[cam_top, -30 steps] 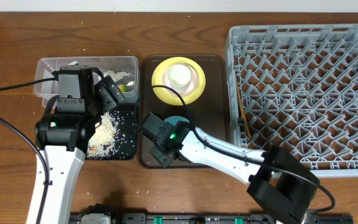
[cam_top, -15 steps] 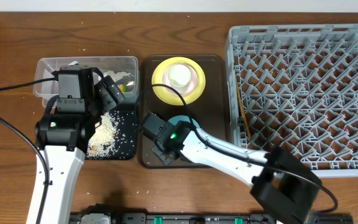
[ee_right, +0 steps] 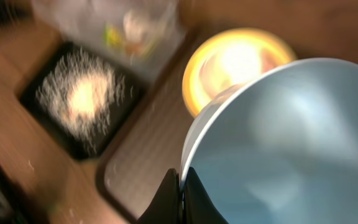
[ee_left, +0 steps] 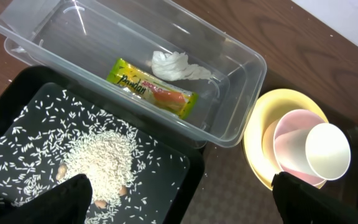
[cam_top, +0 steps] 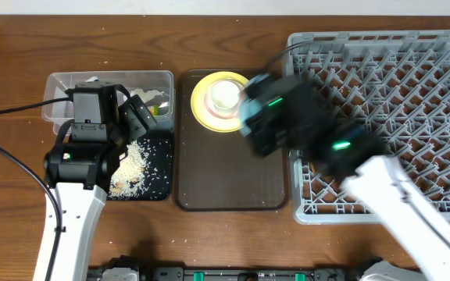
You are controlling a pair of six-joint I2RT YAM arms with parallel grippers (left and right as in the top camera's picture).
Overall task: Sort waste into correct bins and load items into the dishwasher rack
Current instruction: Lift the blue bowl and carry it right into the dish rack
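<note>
- rack (cam_top: 412,94): right side of worktop (cam_top: 14,156). The right arm is blurred above its left edge, so the bowl is probably headed here.
- brown tray (cam_top: 225,179): between the bins and the rack, a staging spot for dishes. Its near part is bare.
- tub (ee_left: 73,37): just behind the black tray (ee_left: 17,118), takes dry waste.
- plate (ee_left: 260,143): far end of brown tray, pink bowl (ee_left: 288,143) nested on it, cup (ee_left: 327,150) in that bowl. Stacked, not yet racked.
- blue bowl (ee_right: 278,143): lifted, its rim pinched between the fingers of the right end effector (ee_right: 180,180). An edge grip suits the thin wall. Next it needs standing between pegs.
- left end effector (ee_left: 180,183): fingers spread, holding nothing, hovering over the bins, likely parked out of the way.
- wrapper (ee_left: 151,88) and tissue (ee_left: 176,65): in the tub, side by side, sorted.
- rice (ee_left: 101,158): heaped in the black tray, with some stray grains.
</note>
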